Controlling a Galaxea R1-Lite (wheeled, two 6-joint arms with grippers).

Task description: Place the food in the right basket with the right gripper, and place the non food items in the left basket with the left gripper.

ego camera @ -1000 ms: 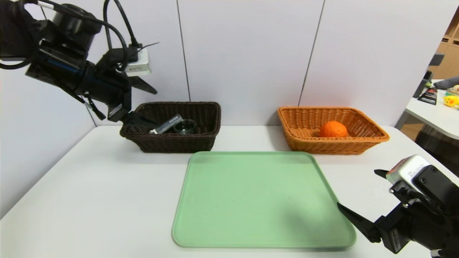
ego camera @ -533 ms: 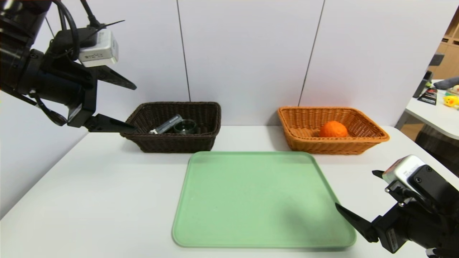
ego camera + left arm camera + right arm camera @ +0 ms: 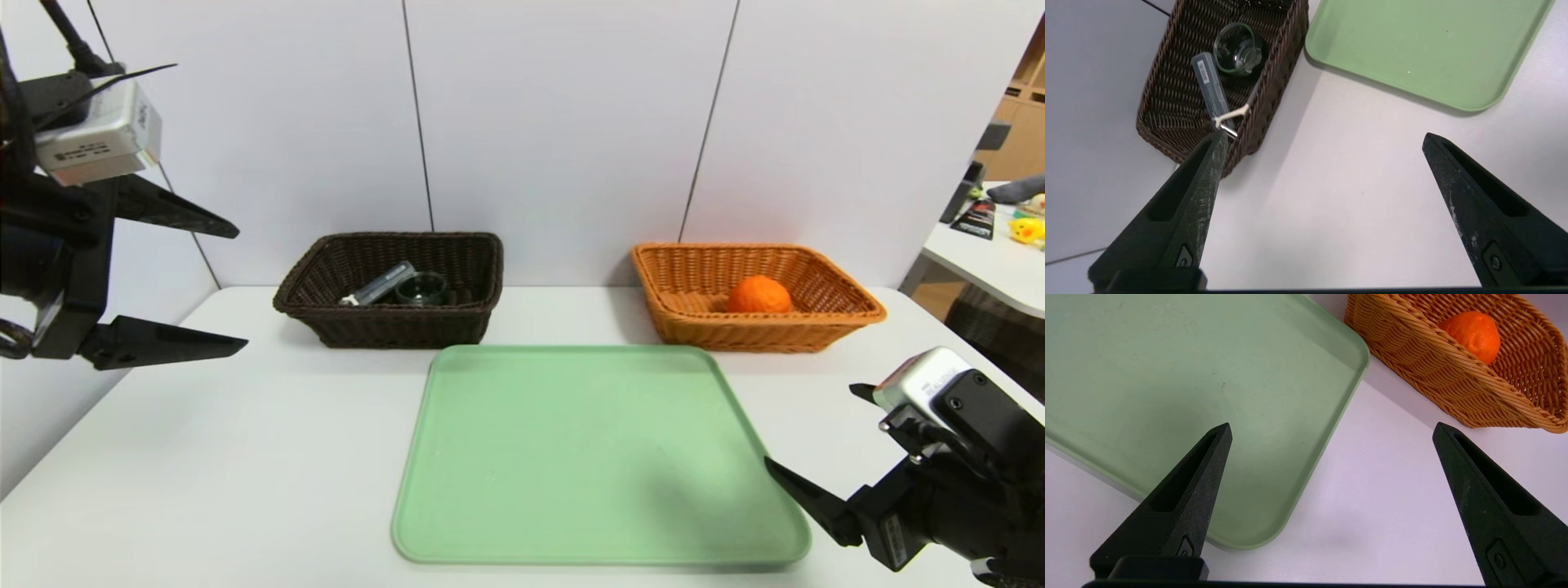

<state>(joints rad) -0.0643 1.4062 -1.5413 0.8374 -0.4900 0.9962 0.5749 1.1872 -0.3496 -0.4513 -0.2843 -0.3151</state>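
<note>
Two baskets stood on one white tabletop (image 3: 245, 457), beyond one green tray (image 3: 596, 457) that had nothing on it. Taking the tray's middle in the head view as the clock's centre, the dark brown basket (image 3: 400, 328) stood toward eleven o'clock and the orange-tan basket (image 3: 759, 335) toward one o'clock. The dark basket held three non-food items: one round dark glass dish (image 3: 421, 288), one grey bar (image 3: 386, 282) with a pale label, and one peeler, its white Y-shaped head (image 3: 1233, 116) lying across the bar's end near the basket's long wall. The dish sat at about three o'clock from the bar. One food item, a bright orange fruit (image 3: 759, 295), lay inside the orange-tan basket, near that basket's centre. There were two tools, each with two black fingers. The left tool (image 3: 243, 287) was at ten o'clock from the tray, raised clear of the tabletop and beside the dark basket, its two fingers spread wide around nothing. The right tool (image 3: 810, 425) was at three o'clock, near the tray's side edge, its pair spread wide as well and holding nothing. Farther off, toward two o'clock, one yellow toy (image 3: 1027, 229) lay among other things on a white side table (image 3: 980, 265).
</note>
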